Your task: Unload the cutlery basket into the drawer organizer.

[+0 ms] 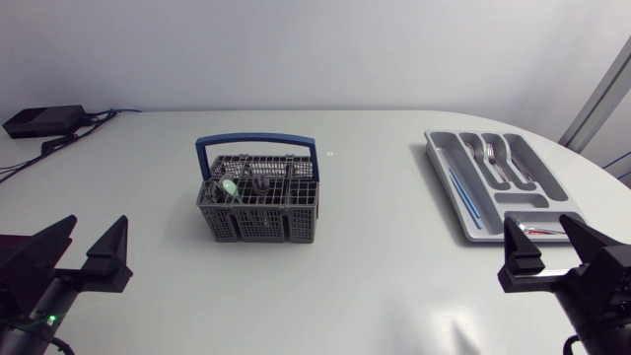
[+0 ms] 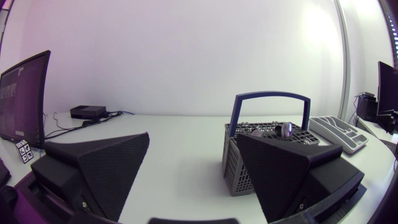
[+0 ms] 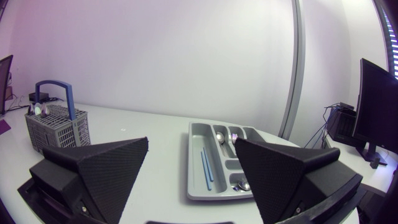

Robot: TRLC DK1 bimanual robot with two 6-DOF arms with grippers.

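Both arms sit low at the near edge of the bench [image 1: 375,286], touching nothing. The left claw [image 1: 96,229] is spread wide and empty, its 2 wedge fingers well apart. The right claw [image 1: 539,225] is the same, gaping and holding nothing.

The cutlery basket [image 1: 258,202] stands upright ahead of the left claw, a little toward the right arm's side and well apart from the fingertips. Its blue handle [image 1: 256,145] arches over the middle, so a claw coming from above would have to drop beside it, not through it. A green-handled piece [image 1: 230,187] and at least 1 grey metal piece [image 1: 262,181] stand on end in the compartments. That is how such a basket holds cutlery, and it leaves a stem free to pinch. I cannot tell how many more are inside.

The drawer organizer [image 1: 440,163] lies flat just ahead of the right claw, with its long slots running away from it. A spoon and a fork lie in separate middle slots and blue sticks [image 1: 463,192] in the slot on the basket's side. A small item [image 1: 540,230] sits in the short compartment nearest the claw. Like lies with like, so each new piece has its own slot.

I judge the unloading partly done. Basket and organizer are well apart, so any piece must be carried across the bench. The left claw is better placed to pick, the right to place.
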